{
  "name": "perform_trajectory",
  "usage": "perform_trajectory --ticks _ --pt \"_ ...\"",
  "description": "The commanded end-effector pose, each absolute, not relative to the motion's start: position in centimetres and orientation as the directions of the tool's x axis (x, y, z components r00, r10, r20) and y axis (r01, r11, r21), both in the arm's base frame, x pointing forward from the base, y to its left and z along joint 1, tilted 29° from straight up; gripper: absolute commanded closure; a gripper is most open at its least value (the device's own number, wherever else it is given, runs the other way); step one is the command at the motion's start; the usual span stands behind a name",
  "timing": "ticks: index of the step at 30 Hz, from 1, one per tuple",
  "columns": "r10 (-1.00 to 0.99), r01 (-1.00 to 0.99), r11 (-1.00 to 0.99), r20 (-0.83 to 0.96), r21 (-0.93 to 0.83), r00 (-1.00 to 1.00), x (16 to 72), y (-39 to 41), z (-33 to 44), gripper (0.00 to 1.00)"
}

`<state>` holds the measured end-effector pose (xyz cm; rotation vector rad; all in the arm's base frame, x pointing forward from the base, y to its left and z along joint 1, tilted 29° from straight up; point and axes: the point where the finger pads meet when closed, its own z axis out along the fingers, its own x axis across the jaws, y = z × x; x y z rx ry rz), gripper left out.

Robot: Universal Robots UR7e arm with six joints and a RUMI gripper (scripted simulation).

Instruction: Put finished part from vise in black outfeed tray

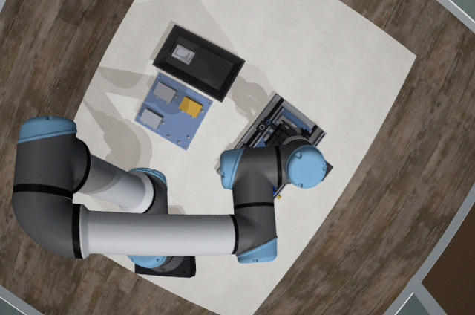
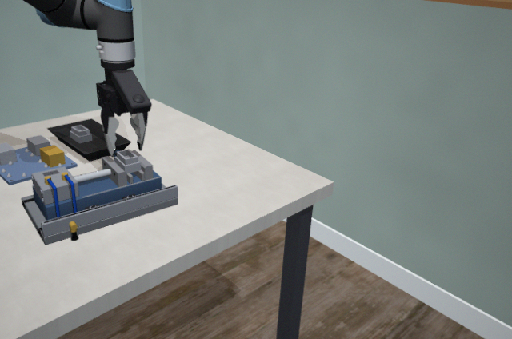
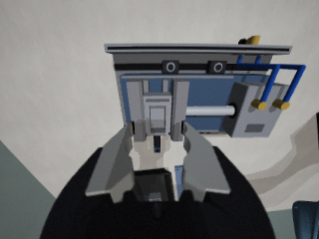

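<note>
The finished part (image 2: pixel 127 157), a grey block with a pocket on top, sits clamped between the grey jaws of the blue vise (image 2: pixel 99 194); it also shows in the wrist view (image 3: pixel 158 111). My gripper (image 2: pixel 125 133) hangs straight above the part, a short way over it, with its fingers open and nothing between them; it also shows in the wrist view (image 3: pixel 159 144). The black outfeed tray (image 1: pixel 198 62) lies behind the vise and holds one grey pocketed block (image 1: pixel 181 53) at its left end. In the overhead view my wrist hides the part.
A blue fixture plate (image 1: pixel 173 110) beside the tray carries two grey blanks (image 1: pixel 165 91) and a yellow block (image 1: pixel 190 106). The vise has blue hoses (image 3: pixel 279 80) and a yellow knob (image 2: pixel 73 228). The table edge (image 2: pixel 264 219) runs to the right of the vise.
</note>
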<state>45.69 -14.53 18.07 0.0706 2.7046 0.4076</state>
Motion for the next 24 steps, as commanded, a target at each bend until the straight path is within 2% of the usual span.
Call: perform_trajectory --ticks 1,24 --pt "0.108 -0.010 0.956 -0.383 0.292 -0.917 45.75 -14.53 18.02 0.60" --pt "0.108 -0.010 0.956 -0.383 0.292 -0.917 46.02 -14.34 17.41 0.60"
